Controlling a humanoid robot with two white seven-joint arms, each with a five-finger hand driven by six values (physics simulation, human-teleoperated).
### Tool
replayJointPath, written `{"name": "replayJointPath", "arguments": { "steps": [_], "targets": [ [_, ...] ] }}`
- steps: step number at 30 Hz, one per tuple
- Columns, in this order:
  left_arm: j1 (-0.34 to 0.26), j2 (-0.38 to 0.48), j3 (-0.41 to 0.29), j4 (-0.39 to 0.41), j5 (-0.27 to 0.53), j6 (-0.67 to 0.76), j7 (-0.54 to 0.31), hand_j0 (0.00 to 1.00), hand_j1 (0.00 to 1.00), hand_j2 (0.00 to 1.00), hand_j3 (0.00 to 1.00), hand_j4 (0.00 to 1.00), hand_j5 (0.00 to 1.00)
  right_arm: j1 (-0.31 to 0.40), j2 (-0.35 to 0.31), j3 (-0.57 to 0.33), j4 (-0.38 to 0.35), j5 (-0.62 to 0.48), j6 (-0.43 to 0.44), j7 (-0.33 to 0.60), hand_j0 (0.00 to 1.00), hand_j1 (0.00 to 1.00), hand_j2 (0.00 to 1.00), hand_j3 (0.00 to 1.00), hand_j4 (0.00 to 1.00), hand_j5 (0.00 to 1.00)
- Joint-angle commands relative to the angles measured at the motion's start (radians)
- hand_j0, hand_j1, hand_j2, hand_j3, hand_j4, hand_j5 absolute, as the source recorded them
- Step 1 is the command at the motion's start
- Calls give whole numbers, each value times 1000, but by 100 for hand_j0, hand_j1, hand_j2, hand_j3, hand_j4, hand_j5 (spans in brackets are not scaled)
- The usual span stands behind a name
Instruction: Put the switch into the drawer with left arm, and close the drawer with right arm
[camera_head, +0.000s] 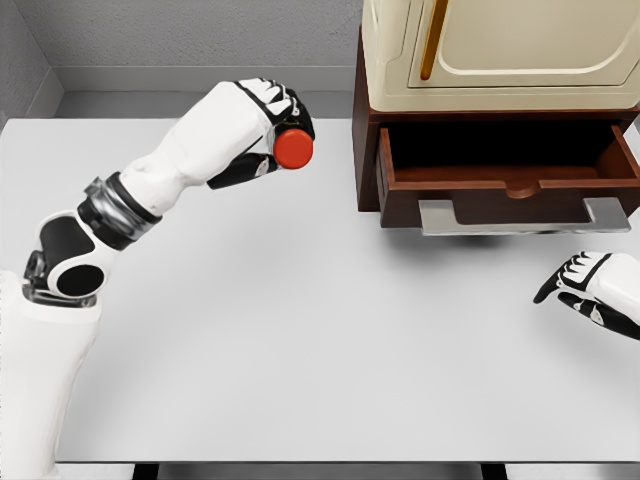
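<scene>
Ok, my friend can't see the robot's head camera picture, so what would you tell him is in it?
The robot's left hand holds a red switch up above a white table, left of an open brown drawer. Its right hand rests open by the table's right edge, below the drawer.

Bare simulated test room: plain white table (300, 340), grey walls (180, 35), lone wooden drawer cabinet (368, 150)
</scene>
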Motion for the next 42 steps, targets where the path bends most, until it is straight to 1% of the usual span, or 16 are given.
{"name": "replayJointPath", "arguments": {
  "steps": [1, 6, 7, 8, 10, 12, 15, 17, 21, 22, 26, 28, 34, 36, 38, 42],
  "targets": [
    [-2, -8, -29, -1, -19, 3, 1, 18, 18, 18, 18, 18, 18, 0, -2, 0, -1, -6, -1, 0, 50, 50, 50, 50, 50, 50],
    [-52, -11, -92, 4, -39, 4, 1, 16, 16, 16, 16, 16, 16, 0, -2, 0, -1, -6, -1, 0, 50, 50, 50, 50, 50, 50],
    [-57, -14, -94, 5, -42, 6, 1, 16, 16, 16, 16, 16, 16, 0, -2, 0, -1, -6, -1, 0, 50, 50, 50, 50, 50, 50],
    [-63, -22, -100, 5, -54, 18, 1, 16, 16, 16, 16, 16, 16, 0, -2, 0, -1, -6, -1, 0, 50, 50, 50, 50, 50, 50],
    [-84, -20, -137, 8, -60, 72, 1, 16, 16, 16, 16, 16, 16, 0, -2, 0, -1, -6, -1, 0, 50, 50, 50, 50, 50, 50],
    [-104, -22, -156, 13, -69, 78, 1, 16, 16, 16, 16, 16, 16, 0, -2, 0, -2, -6, -1, 0, 50, 50, 50, 50, 50, 50],
    [-115, -51, -173, 14, -121, 104, 1, 15, 15, 15, 15, 15, 15, 0, -1, 0, -2, -6, -1, 1, 50, 50, 50, 50, 50, 50],
    [-135, -80, -180, 16, -148, 106, -1, 15, 15, 15, 15, 15, 15, 2, -2, -3, -2, -6, -1, 0, 50, 50, 50, 50, 50, 50],
    [-143, -140, -183, 25, -198, 104, -2, 15, 15, 15, 15, 15, 15, 2, -2, -5, -2, -6, -1, 1, 50, 50, 50, 50, 50, 50],
    [-150, -140, -213, 36, -206, 106, -2, 15, 15, 15, 15, 15, 15, 2, -2, -5, -2, -6, -1, 1, 50, 50, 50, 50, 50, 50],
    [-172, -154, -262, 51, -207, 156, -2, 15, 15, 15, 15, 15, 15, 2, -2, -7, -2, -6, -1, 1, 50, 50, 50, 50, 50, 50],
    [-172, -172, -273, 50, -227, 156, -2, 15, 15, 15, 15, 15, 15, 2, -2, -6, -2, -6, -1, 1, 50, 50, 50, 50, 50, 50],
    [-175, -206, -299, 50, -238, 158, -2, 15, 15, 15, 15, 15, 15, 2, -2, -5, -1, -6, -1, 1, 51, 51, 51, 51, 51, 51],
    [-181, -221, -304, 51, -270, 164, -2, 15, 15, 15, 15, 15, 15, 2, -2, -7, -1, -6, -1, 1, 51, 51, 51, 51, 51, 51],
    [-181, -221, -325, 53, -280, 178, -2, 15, 15, 15, 15, 15, 15, 2, -2, -7, -2, -6, -1, 1, 51, 51, 51, 51, 51, 51],
    [-199, -221, -344, 103, -281, 178, -2, 15, 15, 15, 15, 15, 15, 2, -2, -7, -1, -6, -1, 1, 51, 51, 51, 51, 51, 51]
  ]
}}
